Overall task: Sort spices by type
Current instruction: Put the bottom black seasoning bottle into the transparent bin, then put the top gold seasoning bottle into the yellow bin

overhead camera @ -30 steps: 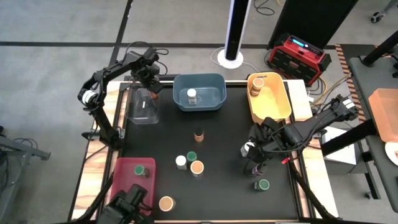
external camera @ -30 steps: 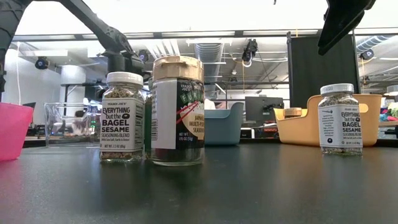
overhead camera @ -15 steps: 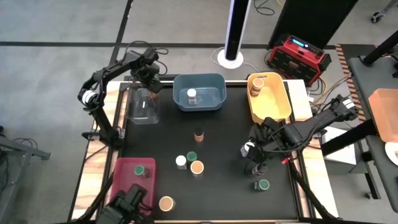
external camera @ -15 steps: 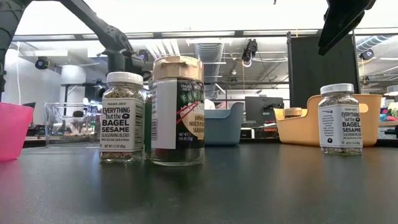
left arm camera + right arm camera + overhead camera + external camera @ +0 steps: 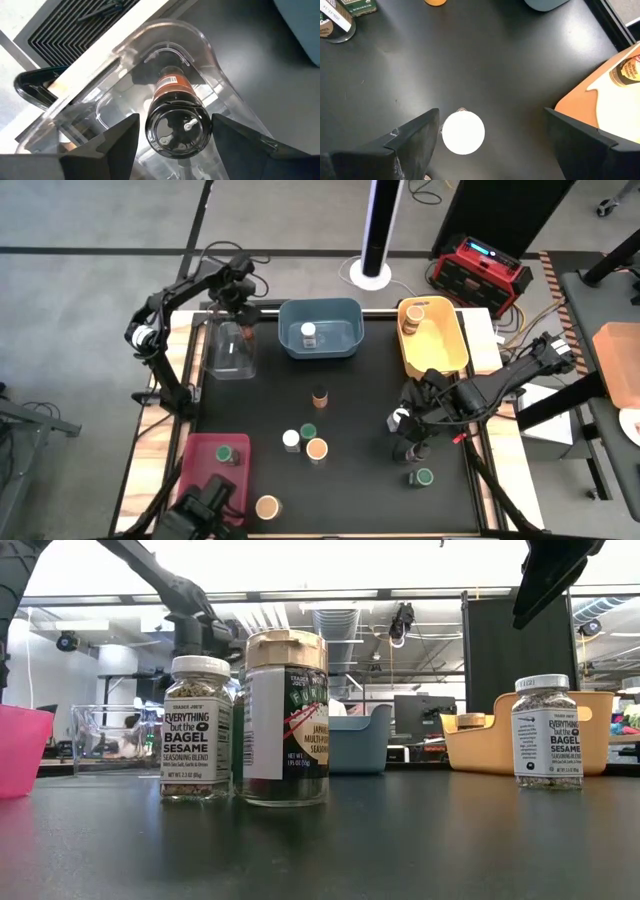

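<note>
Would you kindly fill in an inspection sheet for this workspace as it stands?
Surface: black mat.
Job's things: one jar in each of the blue bin, yellow bin and red bin; several loose jars on the mat.
Clutter: nothing seen.
Grippers: left tool open above a dark-lidded jar in the clear bin; right tool open over a white-lidded jar.
Cables: cords on the floor, near a red box.
Surroundings: white pole beyond the table.
</note>
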Robot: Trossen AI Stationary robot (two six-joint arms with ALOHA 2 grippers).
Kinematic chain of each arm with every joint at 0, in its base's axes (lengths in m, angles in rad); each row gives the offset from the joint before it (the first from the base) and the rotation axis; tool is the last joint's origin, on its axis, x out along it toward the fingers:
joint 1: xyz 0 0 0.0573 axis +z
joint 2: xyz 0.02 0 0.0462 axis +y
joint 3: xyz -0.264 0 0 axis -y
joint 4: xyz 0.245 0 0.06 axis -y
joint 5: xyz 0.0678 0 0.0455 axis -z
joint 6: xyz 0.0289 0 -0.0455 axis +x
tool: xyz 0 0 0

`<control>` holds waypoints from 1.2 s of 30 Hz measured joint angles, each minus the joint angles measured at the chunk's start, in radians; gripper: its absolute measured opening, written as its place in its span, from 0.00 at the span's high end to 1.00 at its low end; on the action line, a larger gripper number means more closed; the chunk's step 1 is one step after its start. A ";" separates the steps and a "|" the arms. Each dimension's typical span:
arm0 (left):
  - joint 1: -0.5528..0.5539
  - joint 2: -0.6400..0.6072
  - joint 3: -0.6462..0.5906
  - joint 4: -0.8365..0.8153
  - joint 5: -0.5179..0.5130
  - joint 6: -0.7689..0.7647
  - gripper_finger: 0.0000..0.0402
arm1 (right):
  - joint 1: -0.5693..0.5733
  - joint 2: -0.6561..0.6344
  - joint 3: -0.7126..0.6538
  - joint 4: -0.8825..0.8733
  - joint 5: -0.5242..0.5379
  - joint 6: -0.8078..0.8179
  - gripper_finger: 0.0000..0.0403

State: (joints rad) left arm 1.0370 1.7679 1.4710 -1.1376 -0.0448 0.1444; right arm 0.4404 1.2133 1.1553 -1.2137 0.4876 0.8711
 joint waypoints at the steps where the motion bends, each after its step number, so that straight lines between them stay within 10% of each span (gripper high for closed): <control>1: 0.000 0.000 0.008 -0.005 0.000 0.000 0.43 | 0.000 0.000 0.000 0.000 -0.001 0.000 0.15; 18: -0.134 -0.180 0.086 0.042 0.002 -0.074 0.43 | 0.000 0.000 0.000 0.127 0.016 -0.004 0.19; 27: -0.529 -0.520 -0.098 0.255 -0.017 -0.180 0.43 | -0.001 0.000 0.000 0.175 0.120 0.063 0.24; 36: -1.071 -0.724 -0.378 0.683 -0.368 -0.343 0.43 | -0.001 0.000 -0.020 0.176 0.178 0.224 0.29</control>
State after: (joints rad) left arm -0.0343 1.0439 1.0933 -0.4549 -0.4132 -0.1990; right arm 0.4397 1.2137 1.1353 -1.0380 0.6659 1.0948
